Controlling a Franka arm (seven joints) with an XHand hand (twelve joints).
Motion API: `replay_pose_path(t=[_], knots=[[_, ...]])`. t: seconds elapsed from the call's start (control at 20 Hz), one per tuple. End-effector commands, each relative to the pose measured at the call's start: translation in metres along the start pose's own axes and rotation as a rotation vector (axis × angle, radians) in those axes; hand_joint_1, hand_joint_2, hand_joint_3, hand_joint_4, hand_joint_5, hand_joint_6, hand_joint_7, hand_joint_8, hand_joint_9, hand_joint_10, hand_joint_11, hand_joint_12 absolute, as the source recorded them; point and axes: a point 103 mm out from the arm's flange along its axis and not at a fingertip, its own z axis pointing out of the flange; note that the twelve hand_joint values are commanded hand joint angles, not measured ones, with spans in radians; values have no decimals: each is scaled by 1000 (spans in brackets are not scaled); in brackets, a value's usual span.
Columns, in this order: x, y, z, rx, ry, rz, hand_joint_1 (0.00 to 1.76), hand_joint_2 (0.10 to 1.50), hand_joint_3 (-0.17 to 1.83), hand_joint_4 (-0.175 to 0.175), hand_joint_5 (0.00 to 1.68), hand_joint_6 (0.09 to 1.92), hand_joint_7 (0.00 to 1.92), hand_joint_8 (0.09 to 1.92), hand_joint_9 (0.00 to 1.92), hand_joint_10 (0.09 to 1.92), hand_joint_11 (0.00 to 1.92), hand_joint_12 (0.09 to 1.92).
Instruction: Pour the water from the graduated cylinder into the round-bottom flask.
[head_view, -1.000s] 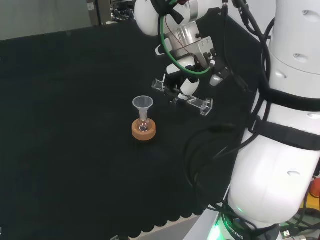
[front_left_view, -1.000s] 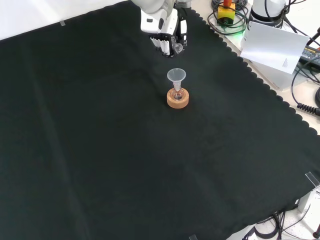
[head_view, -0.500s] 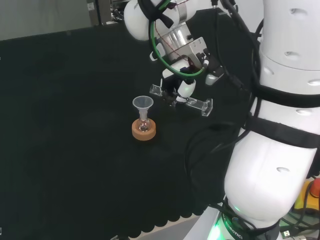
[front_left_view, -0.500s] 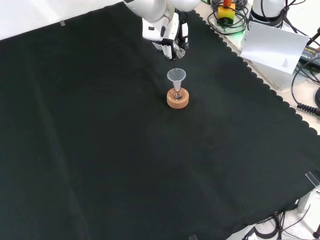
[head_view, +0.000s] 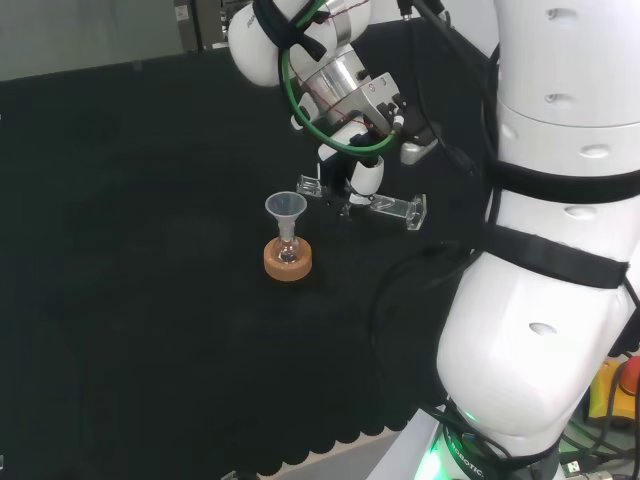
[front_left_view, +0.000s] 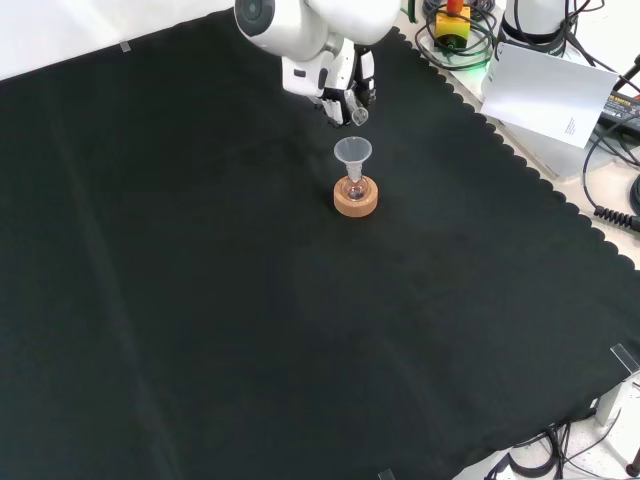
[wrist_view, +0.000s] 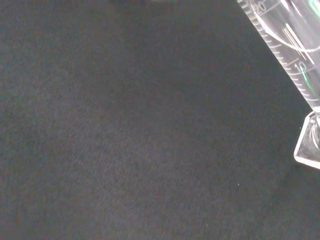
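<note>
My hand (head_view: 366, 178) is shut on the clear graduated cylinder (head_view: 372, 203), which lies almost level above the cloth. Its mouth (head_view: 308, 185) points left toward the funnel, a little to the funnel's right and slightly above its rim, and its foot (head_view: 415, 212) points right. A clear funnel (head_view: 286, 207) sits in the neck of a small round-bottom flask (head_view: 287, 250) on a cork ring (head_view: 288, 263). In the front view the hand (front_left_view: 330, 80) hangs just beyond the funnel (front_left_view: 352, 152), with the cylinder's mouth (front_left_view: 359, 115) above its far rim. The wrist view has the cylinder's scale (wrist_view: 287, 42) and foot (wrist_view: 310, 145) up close.
The arm's white links (head_view: 560, 200) stand at the right of the head view. In the front view the cloth's scalloped edge (front_left_view: 520, 165) runs down the right, with a white sheet (front_left_view: 545, 95), cables and a yellow box (front_left_view: 452, 20) beyond it.
The hand has turned a little, with the cylinder still in about the same place in the head view. In the front view the hand has come slightly nearer to the funnel.
</note>
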Motion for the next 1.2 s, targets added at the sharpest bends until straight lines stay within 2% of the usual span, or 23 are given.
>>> replay_pose_path(t=[0.05,1.2], knots=[[-2,0,-5,52,-8,29,1263,1102,0,-175,994,980,1026,962,1441,87,1285,749],[3,0,-18,200,-23,70,1264,1101,0,-175,996,976,1030,957,1458,87,1294,742]])
